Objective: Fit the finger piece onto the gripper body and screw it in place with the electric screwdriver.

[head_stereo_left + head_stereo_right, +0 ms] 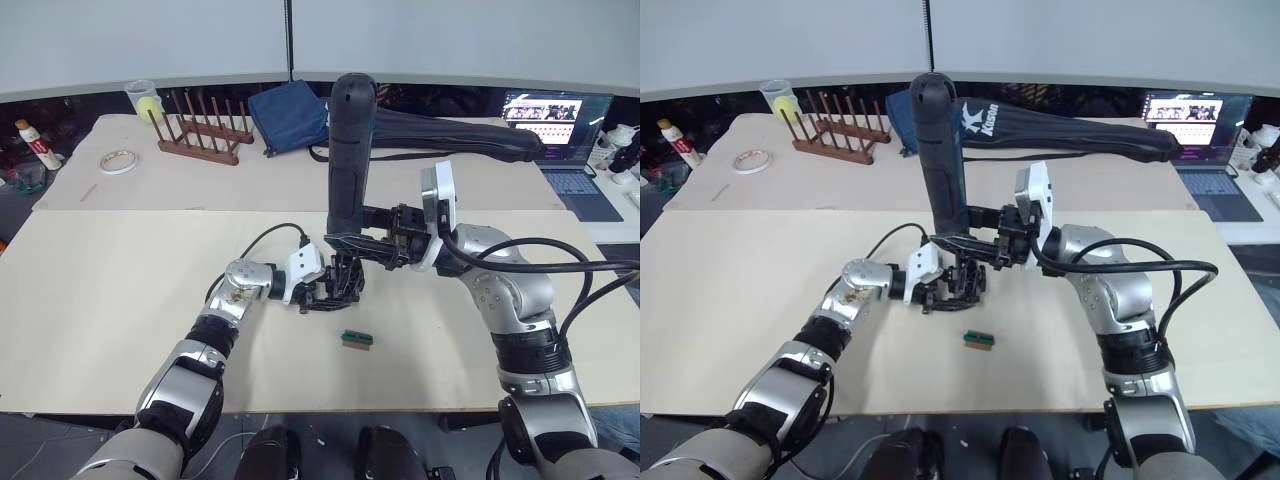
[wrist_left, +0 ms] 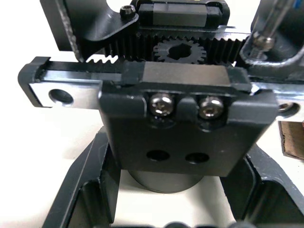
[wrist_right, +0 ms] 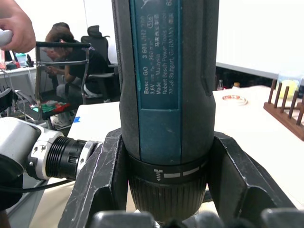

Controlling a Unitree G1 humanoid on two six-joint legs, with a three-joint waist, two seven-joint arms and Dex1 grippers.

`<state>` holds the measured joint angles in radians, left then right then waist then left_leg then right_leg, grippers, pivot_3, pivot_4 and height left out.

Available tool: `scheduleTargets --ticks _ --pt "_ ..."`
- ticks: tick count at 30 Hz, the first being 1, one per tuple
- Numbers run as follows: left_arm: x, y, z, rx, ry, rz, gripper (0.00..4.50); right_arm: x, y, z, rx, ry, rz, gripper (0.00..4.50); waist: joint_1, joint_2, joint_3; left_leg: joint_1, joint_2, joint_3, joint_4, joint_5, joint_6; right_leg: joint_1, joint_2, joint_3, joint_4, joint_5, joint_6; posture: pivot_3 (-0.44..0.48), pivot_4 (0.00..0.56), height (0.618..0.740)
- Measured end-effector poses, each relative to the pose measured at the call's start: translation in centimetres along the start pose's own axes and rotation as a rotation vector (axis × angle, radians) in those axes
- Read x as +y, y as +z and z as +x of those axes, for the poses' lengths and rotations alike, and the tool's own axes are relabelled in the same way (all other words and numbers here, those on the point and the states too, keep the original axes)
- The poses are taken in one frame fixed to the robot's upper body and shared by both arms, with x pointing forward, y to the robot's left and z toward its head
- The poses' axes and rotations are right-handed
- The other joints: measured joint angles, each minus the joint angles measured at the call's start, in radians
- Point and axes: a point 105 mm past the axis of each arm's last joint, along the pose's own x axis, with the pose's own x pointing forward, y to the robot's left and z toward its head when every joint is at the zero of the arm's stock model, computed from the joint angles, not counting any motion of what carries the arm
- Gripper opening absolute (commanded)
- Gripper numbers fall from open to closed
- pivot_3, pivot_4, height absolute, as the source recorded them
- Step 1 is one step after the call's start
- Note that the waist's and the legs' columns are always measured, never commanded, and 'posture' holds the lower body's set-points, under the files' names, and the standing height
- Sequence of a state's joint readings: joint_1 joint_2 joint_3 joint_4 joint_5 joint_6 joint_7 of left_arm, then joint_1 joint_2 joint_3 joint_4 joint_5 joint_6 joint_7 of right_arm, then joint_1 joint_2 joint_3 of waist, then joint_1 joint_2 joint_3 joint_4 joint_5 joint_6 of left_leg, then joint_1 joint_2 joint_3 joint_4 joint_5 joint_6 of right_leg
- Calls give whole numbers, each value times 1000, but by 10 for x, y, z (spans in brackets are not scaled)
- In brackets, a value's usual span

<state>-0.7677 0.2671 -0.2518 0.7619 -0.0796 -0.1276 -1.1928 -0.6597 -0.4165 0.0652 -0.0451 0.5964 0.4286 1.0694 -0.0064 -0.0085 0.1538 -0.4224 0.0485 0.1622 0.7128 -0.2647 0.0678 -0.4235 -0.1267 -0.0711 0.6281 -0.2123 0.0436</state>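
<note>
I see right gripper (image 1: 385, 243) clamped on upright electric screwdriver (image 1: 348, 150) | left gripper (image 1: 333, 290) gripping gripper body (image 2: 183, 128) | green block (image 1: 356, 339) at its 5 o'clock

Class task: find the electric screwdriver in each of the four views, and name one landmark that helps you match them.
Left eye: screwdriver upright at centre, in the right gripper.
Right eye: upright, left of centre.
Left wrist: its silver bit in one corner.
Right wrist: its barrel between the fingers.
Landmark: wooden rack.
</note>
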Motion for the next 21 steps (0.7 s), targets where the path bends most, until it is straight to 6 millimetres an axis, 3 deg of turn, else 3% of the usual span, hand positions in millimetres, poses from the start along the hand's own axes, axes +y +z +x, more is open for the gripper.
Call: scheduleTargets --ticks 7,21 --pt "0 -2 -1 10 1 1 2318 6 -6 4 53 83 -53 1916 -2 -1 -5 1 0 0 0 0 0 0 0 0 0 0 0 0 150 740" --pt "-1 -4 -1 21 1 2 2318 2 -9 3 56 64 -17 1916 -5 -4 -12 1 1 -1 -1 -1 1 0 0 0 0 0 0 0 150 740"
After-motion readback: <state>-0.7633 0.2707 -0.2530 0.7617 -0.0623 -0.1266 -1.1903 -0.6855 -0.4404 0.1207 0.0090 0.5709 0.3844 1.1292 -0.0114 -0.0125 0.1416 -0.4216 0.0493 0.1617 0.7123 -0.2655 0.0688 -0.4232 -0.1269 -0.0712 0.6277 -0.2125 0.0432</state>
